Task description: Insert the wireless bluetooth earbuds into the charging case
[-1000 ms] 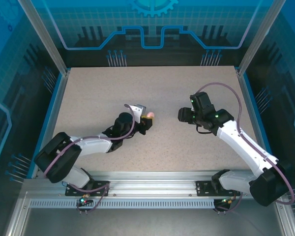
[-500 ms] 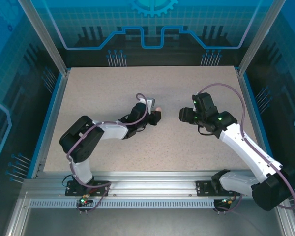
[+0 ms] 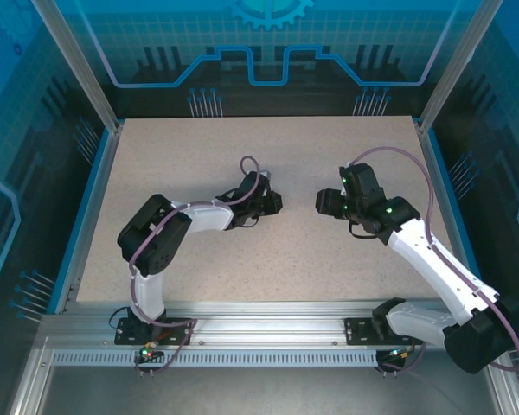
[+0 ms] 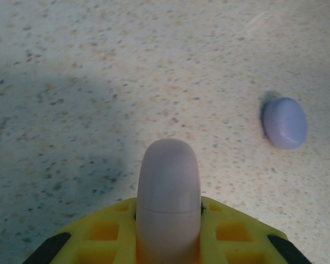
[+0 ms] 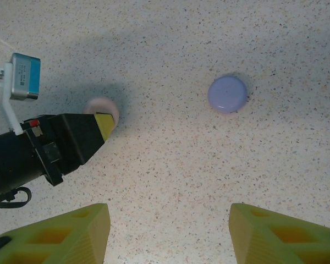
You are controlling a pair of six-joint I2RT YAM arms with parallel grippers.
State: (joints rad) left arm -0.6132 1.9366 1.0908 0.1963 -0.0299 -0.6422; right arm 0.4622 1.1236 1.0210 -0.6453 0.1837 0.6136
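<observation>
The speckled beige table [image 3: 173, 164] lay beneath two arms. The white-and-black left arm [image 3: 199, 216] was folded sharply at its elbow and stretched low across the surface toward the centre, its wrist pointing right. The white-and-black right arm [image 3: 432, 259] reached diagonally inward from its base, its wrist bent down and turned toward the other arm's. From above, the two wrists faced each other near the table's middle with a strip of bare surface between them.

The left claw [image 3: 273, 203] was pinching a pale pink rounded charging case [image 4: 168, 192]. In the left wrist view the case stood edge-on between the yellow fingers, its seam line showing and its top poking out past them. Whether it touched the table could not be told. The right claw [image 5: 168, 236] was spread wide above the table, its two yellow fingers well apart with bare table between them.

A pale purple round charging case [image 5: 227, 94] lay flat on the table with its lid down, apart from both claws. It sat ahead and to the right of the left claw, and ahead of the right claw, nearer that claw's right finger. There were two cases in all, one pink and one purple.
</observation>
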